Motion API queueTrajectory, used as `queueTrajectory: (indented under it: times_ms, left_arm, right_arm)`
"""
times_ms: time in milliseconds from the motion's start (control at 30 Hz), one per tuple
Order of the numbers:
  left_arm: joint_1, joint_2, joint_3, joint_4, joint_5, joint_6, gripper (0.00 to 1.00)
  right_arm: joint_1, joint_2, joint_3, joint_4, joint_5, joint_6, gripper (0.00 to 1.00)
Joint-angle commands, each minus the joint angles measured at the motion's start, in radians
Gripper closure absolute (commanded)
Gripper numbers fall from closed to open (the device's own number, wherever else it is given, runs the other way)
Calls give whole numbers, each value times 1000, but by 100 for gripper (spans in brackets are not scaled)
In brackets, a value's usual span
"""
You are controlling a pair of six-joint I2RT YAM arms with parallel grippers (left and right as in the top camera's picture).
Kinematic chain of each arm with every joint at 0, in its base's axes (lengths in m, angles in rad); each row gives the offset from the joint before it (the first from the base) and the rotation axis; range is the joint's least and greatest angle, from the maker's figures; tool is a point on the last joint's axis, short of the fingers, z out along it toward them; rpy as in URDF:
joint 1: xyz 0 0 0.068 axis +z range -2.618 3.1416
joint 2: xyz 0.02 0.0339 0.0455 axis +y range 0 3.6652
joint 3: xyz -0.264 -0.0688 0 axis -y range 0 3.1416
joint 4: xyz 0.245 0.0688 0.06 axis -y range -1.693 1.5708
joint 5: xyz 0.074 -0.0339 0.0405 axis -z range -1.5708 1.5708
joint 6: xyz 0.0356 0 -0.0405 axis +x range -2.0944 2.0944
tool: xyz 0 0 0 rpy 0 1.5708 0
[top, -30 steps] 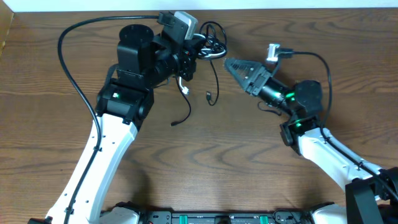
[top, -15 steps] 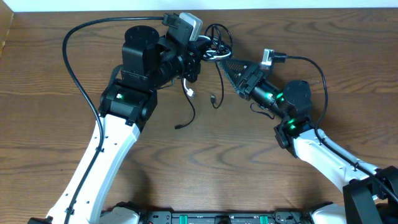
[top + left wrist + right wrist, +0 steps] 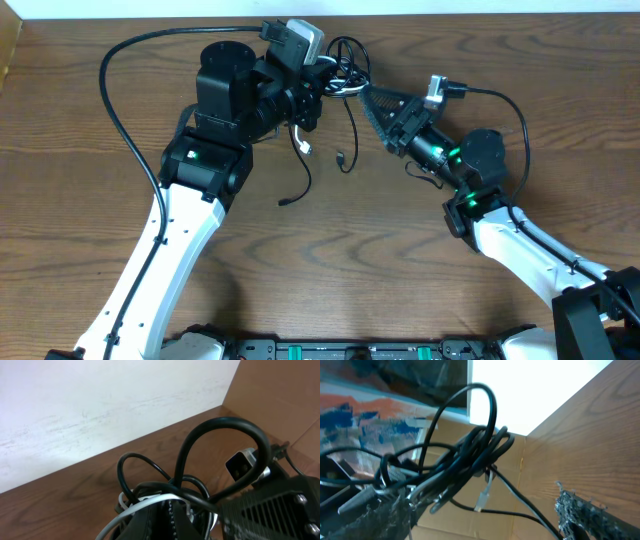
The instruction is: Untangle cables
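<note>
Left jaws tight on cables (image 3: 340, 70), right jaws wide, by table (image 3: 400, 280) edge

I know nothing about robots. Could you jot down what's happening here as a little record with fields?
setting: wooden table, two robot arms
cables: tangled bundle, black cords plus one white, near the table's far edge
left gripper: jaws shut on the cables
right gripper: jaws open, with the bundle just beyond them
loose ends: a few cord ends trail out of the bundle toward the front
</note>
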Motion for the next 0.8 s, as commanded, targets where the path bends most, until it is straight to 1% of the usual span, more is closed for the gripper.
queueTrajectory:
  times_ms: [0,267,467,633,767]
  left_arm:
    - [0,-16,29,11,-11,-12,92]
    - [-1,-17,29,16,5,-12,92]
    - [-1,-16,29,63,130,-12,92]
    - [-1,-16,29,93,135,-48,93]
    - [-1,-16,29,93,154,-60,92]
  right_arm:
    - [-21,4,0,0,41,21,11]
    - [-35,4,0,-1,76,20,11]
    - [-32,4,0,-37,76,19,11]
    - [-32,4,0,-87,76,0,9]
    - [-32,4,0,-87,76,-6,9]
